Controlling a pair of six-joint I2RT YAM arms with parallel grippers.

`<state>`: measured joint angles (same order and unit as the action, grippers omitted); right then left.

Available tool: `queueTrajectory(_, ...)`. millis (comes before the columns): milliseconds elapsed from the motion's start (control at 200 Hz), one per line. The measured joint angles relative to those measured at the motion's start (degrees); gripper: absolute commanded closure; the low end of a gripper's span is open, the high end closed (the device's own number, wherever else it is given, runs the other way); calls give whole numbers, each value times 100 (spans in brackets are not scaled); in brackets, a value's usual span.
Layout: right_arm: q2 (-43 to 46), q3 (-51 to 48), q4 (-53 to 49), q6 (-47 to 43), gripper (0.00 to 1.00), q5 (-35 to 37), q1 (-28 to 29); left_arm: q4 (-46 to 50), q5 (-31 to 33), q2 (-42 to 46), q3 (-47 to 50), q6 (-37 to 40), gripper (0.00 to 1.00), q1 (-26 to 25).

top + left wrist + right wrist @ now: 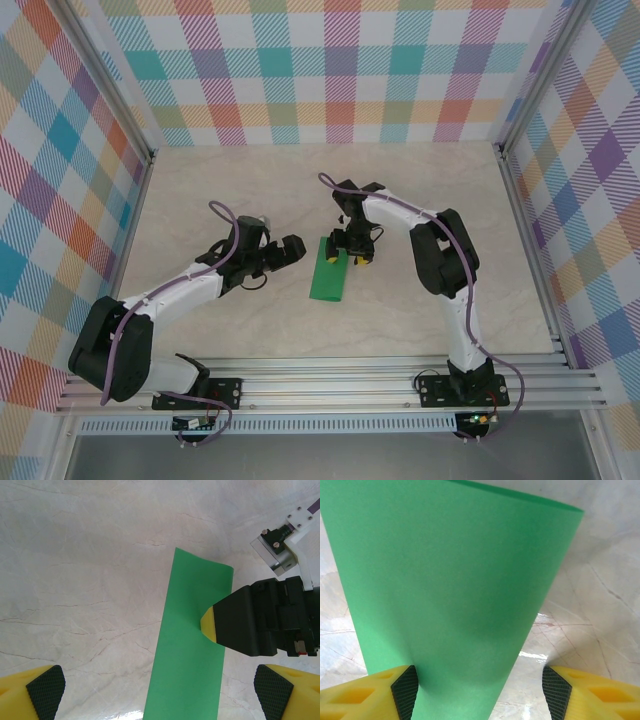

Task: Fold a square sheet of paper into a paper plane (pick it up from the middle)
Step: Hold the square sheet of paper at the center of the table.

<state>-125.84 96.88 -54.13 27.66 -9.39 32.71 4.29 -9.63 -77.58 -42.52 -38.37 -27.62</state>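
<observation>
The square sheet of paper [328,272], bright green, lies on the table doubled over into a narrow rectangle; a paper plane is out of view. My right gripper [352,258] stands open over the strip's far end. In the right wrist view the paper [455,580] runs away between the pads, close against the left pad [405,692] and apart from the right pad [555,687]. My left gripper [297,248] hovers open just left of the strip. In the left wrist view the paper [192,645] bulges up at the fold, and one yellow fingertip [208,625] of the right gripper rests at its right edge.
The marble-patterned tabletop [230,190] is walled by checked panels behind and on both sides. An aluminium rail [330,385] with both arm bases runs along the near edge. A purple cable [232,225] loops over the left arm.
</observation>
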Motion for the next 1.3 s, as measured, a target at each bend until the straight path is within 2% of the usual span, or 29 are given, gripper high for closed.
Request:
queueTrajectory(90,-4,7,-2,22,30,-2,0,0,0,-4,0,-17,6,0)
queueTrajectory(265,-50,74,-79,20,30,61,0,-2,-42,-87,0,-70,26,0)
queueTrajectory(345,-76,105,-107,20,31,111,0,-2,-63,-140,0,-125,38,0)
queueTrajectory(475,-87,118,-125,20,31,149,4,-46,-146,-260,-2,-122,76,0)
queueTrajectory(605,-90,118,-125,28,31,151,4,-103,-216,-507,-7,-144,100,0)
queueTrajectory(1080,-109,122,-127,61,31,190,9,-304,-691,-1609,-621,-302,100,-17)
queueTrajectory(1300,-109,122,-127,61,31,190,9,-459,-990,-2170,-1029,-413,100,-186)
